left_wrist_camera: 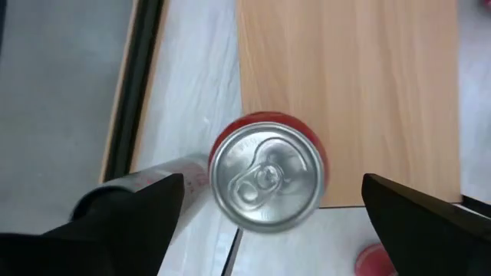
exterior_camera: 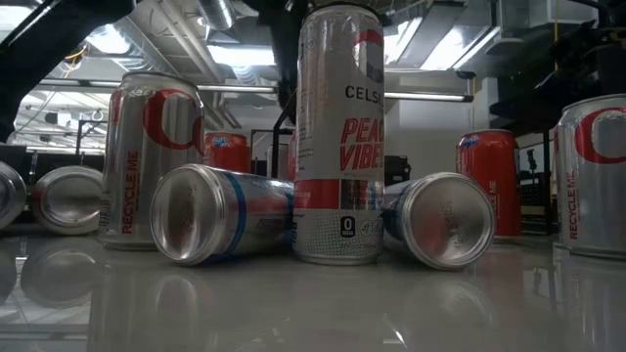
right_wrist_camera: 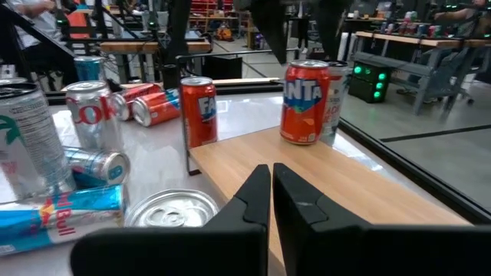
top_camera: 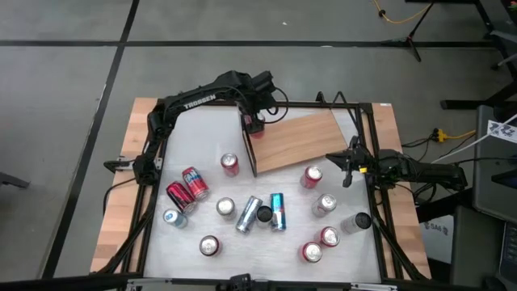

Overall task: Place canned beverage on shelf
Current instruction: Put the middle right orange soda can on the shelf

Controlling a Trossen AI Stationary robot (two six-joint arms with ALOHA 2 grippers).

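Jaws, left gripper (left_wrist_camera: 265, 218): spread wide, one dark finger on either side of a red can (left_wrist_camera: 267, 181), both clear of its sides. Gripper hangs directly over the can at the far corner of the shelf (top_camera: 303, 141).

Jaws, right gripper (right_wrist_camera: 271, 201): pressed together, holding nothing. Arm waits at the right edge of the table (top_camera: 194, 246), pointing across the shelf.

Item, red can: upright, tab up, on the light wood-grain board just beside its dark upright rail (top_camera: 250, 153); reads as an orange-red soda can (right_wrist_camera: 306, 103) from the right wrist.

Progress, judged: one can is set on the shelf and released; the placement looks done apart from lifting the left arm clear. The rest of the board is bare.

Remaining stock: about a dozen cans off the shelf on the white tabletop, some standing, several on their sides, among them a tall white can (exterior_camera: 339, 137) with two toppled cans against it.

Surface: glossy white, edged in pale wood and dark framing.

Room: grey floor, cables, workbenches and equipment beyond.
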